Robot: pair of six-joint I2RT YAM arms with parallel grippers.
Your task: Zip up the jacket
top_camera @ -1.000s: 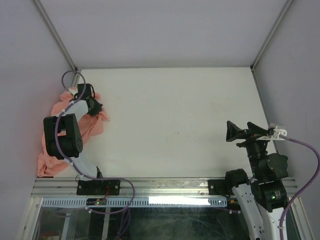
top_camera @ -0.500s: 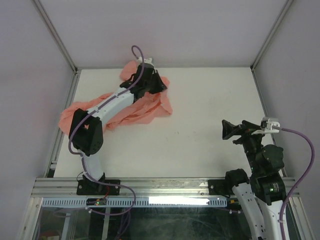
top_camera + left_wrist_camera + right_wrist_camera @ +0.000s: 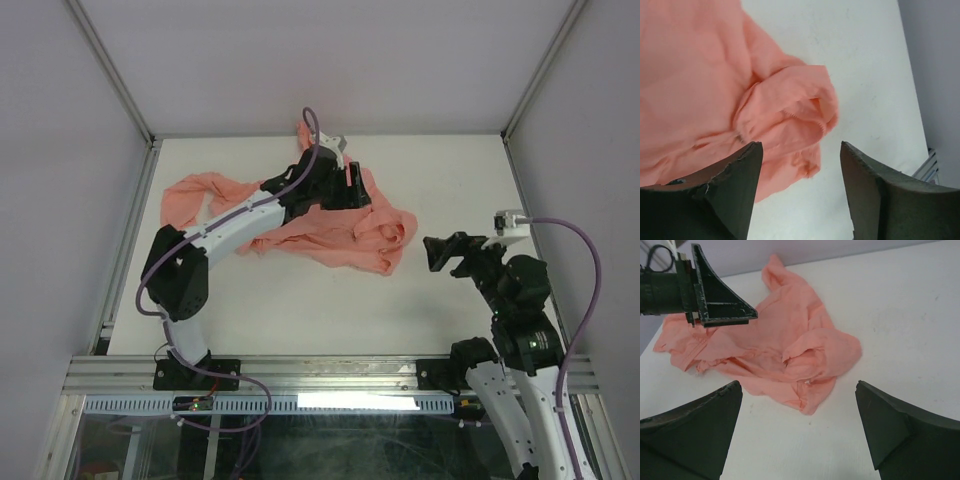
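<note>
Bright, even diffuse light, faint soft shadows, top view sharp, left fingers [image 3: 730, 200] slightly blurred

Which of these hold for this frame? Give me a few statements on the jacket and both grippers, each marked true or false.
1. The jacket lies crumpled on the table. True.
2. The left gripper is clamped on the jacket. False: its jaws stand apart with nothing between them, and the fabric lies beyond them.
3. The right gripper is open and clear of the jacket. True.
4. The jacket lies beside the right arm's base. False: it lies in the far half of the table, from the left side to about the middle.
5. The jacket is spread flat with its front closed. False: it is bunched in folds, and the front opening cannot be made out.
</note>
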